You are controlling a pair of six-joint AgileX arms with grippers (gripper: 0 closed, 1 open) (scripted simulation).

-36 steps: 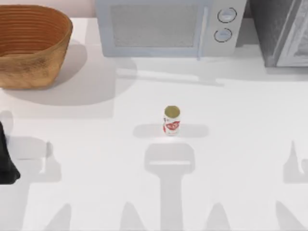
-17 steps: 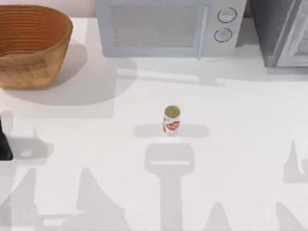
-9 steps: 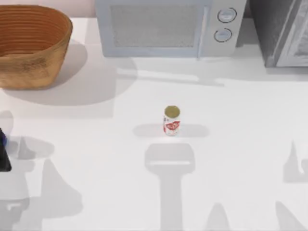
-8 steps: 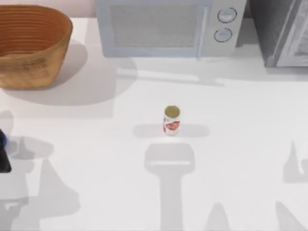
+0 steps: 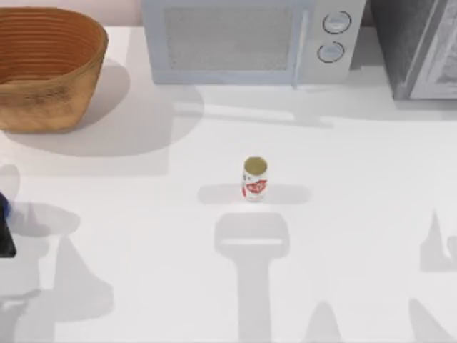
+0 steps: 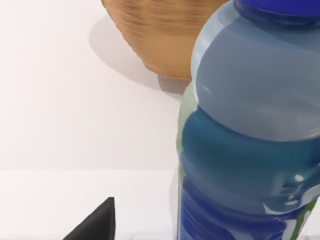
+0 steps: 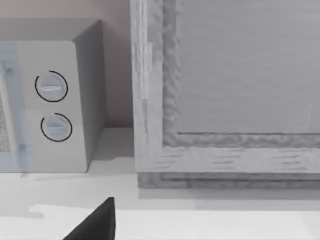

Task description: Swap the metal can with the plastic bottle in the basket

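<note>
The metal can (image 5: pixel 255 179), white with red marks and a dull gold top, stands upright near the middle of the table, far from both arms. The woven basket (image 5: pixel 44 68) sits at the back left with nothing showing inside it. My left gripper (image 5: pixel 3 241) is a dark shape at the table's left edge, in front of the basket. A blue bit of the plastic bottle (image 5: pixel 2 207) shows just behind it. In the left wrist view the plastic bottle (image 6: pixel 250 130) looms very close and upright, with the basket (image 6: pixel 160 30) behind it.
A microwave (image 5: pixel 250 39) stands along the back, with a grey cabinet (image 5: pixel 421 46) to its right. The right wrist view faces that microwave (image 7: pixel 50 105) and cabinet (image 7: pixel 225 100), with a black tip of my right gripper (image 7: pixel 95 225) low in the picture.
My left arm has slid left toward the table's edge, and a blue bit of the bottle now shows there. Its shadows have shifted. Can and basket have not moved.
</note>
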